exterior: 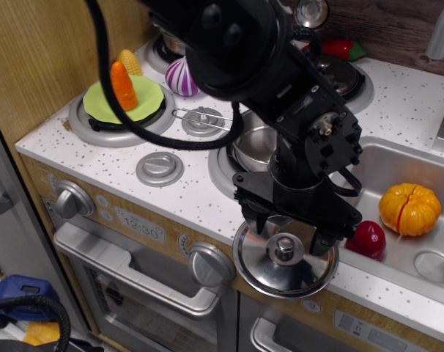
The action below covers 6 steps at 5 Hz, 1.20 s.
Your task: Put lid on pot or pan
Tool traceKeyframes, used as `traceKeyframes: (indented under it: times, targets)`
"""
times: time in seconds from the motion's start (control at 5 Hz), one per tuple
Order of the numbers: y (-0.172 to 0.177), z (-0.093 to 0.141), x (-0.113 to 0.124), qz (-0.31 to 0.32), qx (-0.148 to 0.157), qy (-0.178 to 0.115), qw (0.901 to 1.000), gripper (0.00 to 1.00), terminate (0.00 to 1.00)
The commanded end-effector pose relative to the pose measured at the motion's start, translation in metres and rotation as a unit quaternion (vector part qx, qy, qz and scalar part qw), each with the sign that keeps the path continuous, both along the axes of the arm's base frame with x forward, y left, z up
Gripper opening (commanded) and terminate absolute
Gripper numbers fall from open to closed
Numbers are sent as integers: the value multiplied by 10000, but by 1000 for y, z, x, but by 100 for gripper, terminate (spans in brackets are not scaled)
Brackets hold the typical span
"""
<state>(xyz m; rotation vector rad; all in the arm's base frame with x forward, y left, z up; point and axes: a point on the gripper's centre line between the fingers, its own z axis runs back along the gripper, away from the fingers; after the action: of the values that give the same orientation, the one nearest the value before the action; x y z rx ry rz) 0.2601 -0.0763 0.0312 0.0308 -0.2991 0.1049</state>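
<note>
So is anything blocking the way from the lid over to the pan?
Nothing visible does. The lid sits at the counter's front edge under the gripper, and the pan lies just behind it, partly hidden by the arm.

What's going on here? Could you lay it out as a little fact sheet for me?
setting: toy kitchen counter with burners and a sink
gripper: directly above the lid; open
lid: shiny, round, at the counter's front edge
pan: on the burner behind the gripper, uncovered
task stage: lid not yet on pan
in sink: orange pumpkin, red fruit
</note>
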Motion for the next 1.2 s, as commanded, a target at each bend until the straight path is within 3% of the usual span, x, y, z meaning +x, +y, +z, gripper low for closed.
traceKeyframes:
  times: [0.0, 0.8, 1.0]
  targets:
    - [0, 0, 0, 0, 0, 0, 10000, 100, 0]
    - [9, -22, 9, -141, -218, -189, 9995, 100, 0]
    - [9, -27, 8, -87, -305, -210, 9993, 0, 0]
